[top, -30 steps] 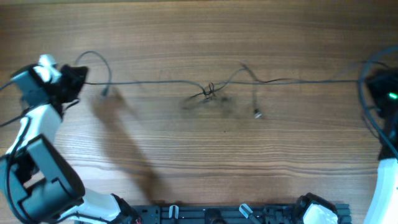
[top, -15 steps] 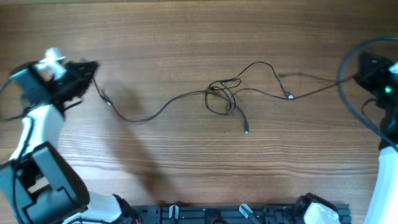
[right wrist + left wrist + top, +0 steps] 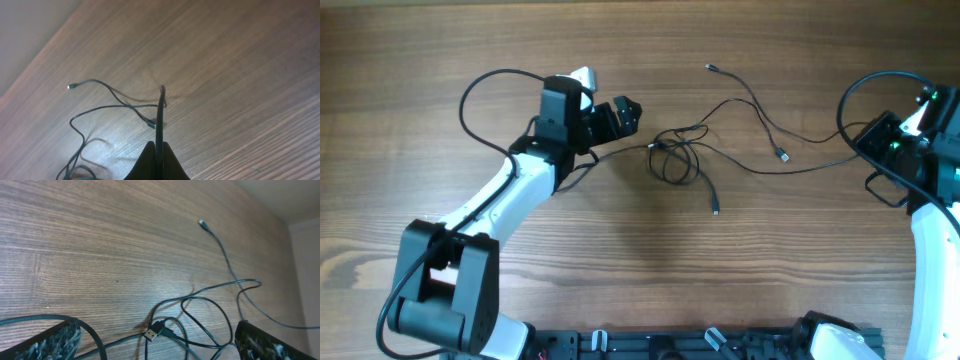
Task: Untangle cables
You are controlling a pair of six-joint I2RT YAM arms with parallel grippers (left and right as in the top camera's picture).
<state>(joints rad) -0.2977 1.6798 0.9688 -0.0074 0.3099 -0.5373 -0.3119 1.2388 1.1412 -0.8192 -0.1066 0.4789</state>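
Well right of the knot (image 3: 672,157), the right tool (image 3: 156,151) is pinched together on one strand of the cables (image 3: 159,117), which rises straight from its closed tips. Judgement: it serves as an anchor, so a pull from the far side can load the tangle. Just left of the knot, the left tool (image 3: 628,114) hangs with fingers spread wide and nothing gripped. Its wrist view shows a flat plug (image 3: 151,331) and loose loops lying on the table (image 3: 620,280) under the gap, so it looks posed for a fresh hold. Cables are thin, black, limp round cord. Small plug ends (image 3: 783,156) lie above-right, right and below-right of the knot. The table is flat, matte wood-grain.
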